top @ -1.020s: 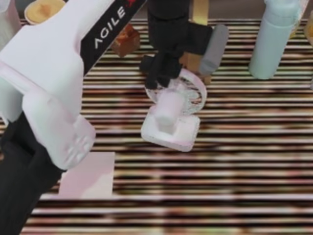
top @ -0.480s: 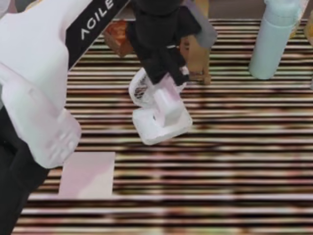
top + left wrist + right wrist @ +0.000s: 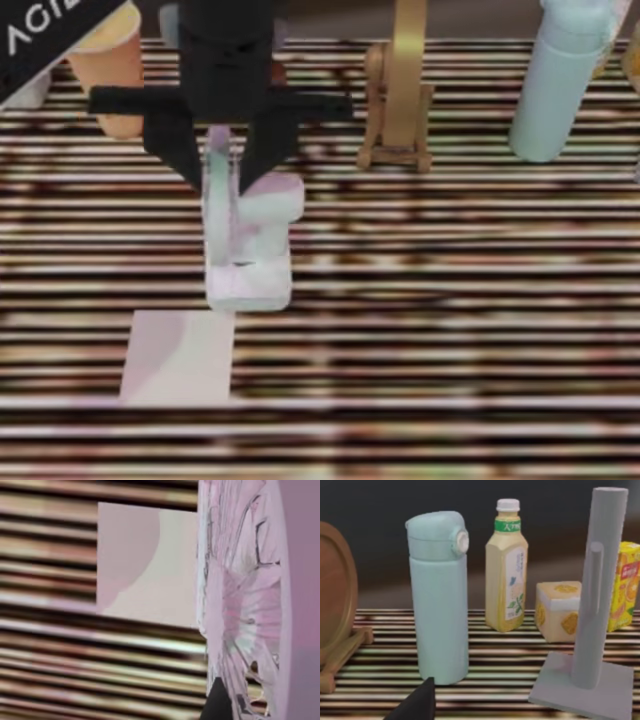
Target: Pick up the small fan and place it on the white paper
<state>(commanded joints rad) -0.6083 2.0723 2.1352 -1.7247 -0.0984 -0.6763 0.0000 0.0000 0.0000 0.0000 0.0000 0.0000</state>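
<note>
While the striped table (image 3: 480, 330) fills my top view, my left gripper (image 3: 220, 160) hangs over it, black fingers squeezed on the small fan (image 3: 245, 245). This smooth plastic fan is lifted, its rounded square base just beside the flat white paper (image 3: 180, 355). Its round grille shows close up.

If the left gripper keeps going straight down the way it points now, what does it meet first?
Probably striped table, not the paper. From above, the left gripper, shut on the small fan, sits just beyond the white paper; the fan's base would touch beside the sheet's far edge. Height is unclear.
</note>
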